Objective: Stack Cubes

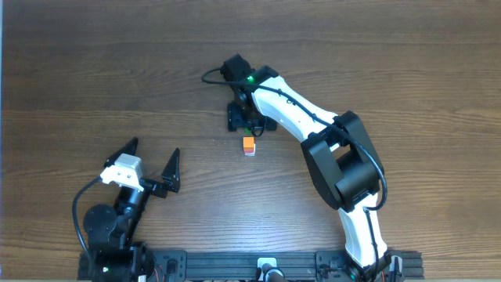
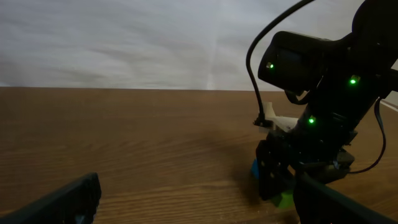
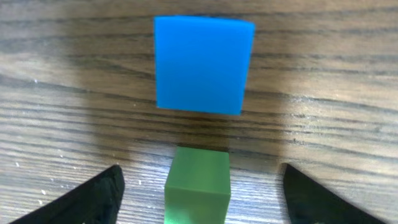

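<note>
- My right gripper (image 1: 249, 121) stands over the upper middle of the table (image 1: 94, 70). Its fingers (image 3: 93, 199) are spread wide and grip nothing.
- The green cube (image 3: 198, 183) lies on the wood between those fingers. There is a gap on each side, and neither finger touches it.
- The blue cube (image 3: 204, 65) sits flat on the wood just beyond the green one, on the side away from my wrist. A strip of bare wood shows between the two, so they do not touch.
- The orange cube (image 1: 248, 144) rests on a pink and white stack at 6 o'clock from my right gripper, near it but apart, and nothing is stacked on it.
- My left gripper (image 1: 154, 149) is at 8 o'clock from the orange cube, well apart from it and close to its own base. Its fingers (image 1: 172, 166) are wide open and empty.
- In the left wrist view, my right gripper stands low over the wood with slivers of blue and green at its foot.
</note>
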Controlling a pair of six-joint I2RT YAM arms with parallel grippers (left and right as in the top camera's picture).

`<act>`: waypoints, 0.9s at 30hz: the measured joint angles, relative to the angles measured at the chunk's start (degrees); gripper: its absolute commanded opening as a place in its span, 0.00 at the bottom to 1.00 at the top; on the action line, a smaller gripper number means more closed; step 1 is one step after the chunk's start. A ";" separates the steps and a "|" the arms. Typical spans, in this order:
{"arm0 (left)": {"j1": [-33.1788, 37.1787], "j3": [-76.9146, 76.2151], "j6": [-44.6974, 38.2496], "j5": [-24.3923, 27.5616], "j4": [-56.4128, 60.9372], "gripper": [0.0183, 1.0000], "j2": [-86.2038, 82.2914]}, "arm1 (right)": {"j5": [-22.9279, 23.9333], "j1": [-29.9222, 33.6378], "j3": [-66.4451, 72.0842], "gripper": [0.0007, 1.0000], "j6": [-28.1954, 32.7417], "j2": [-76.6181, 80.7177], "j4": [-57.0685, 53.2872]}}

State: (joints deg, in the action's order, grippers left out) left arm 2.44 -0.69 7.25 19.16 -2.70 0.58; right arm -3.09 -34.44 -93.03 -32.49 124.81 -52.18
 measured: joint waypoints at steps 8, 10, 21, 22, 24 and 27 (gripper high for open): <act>0.00 0.00 0.00 0.00 0.00 1.00 0.00 | 0.00 -0.61 0.07 0.44 0.26 0.00 0.42; 0.00 0.00 0.00 0.00 0.00 1.00 0.00 | 0.00 -0.81 0.07 0.41 0.22 0.00 0.42; 0.00 0.00 0.00 0.00 0.00 1.00 0.00 | 0.00 -1.18 0.07 0.26 0.37 0.00 0.33; 0.00 0.00 0.00 0.00 0.00 1.00 0.00 | 0.00 -1.18 0.07 0.25 0.31 0.00 0.28; 0.00 0.00 0.00 0.00 0.00 1.00 0.00 | 0.00 -1.18 0.07 0.23 0.33 0.00 0.22; 0.00 0.00 0.00 0.00 0.00 1.00 0.00 | 0.00 -1.18 0.07 0.20 0.33 0.00 0.22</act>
State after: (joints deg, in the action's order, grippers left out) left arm 2.44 -0.69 7.25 19.16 -2.70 0.58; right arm -3.09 -35.62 -92.97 -32.16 124.81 -51.96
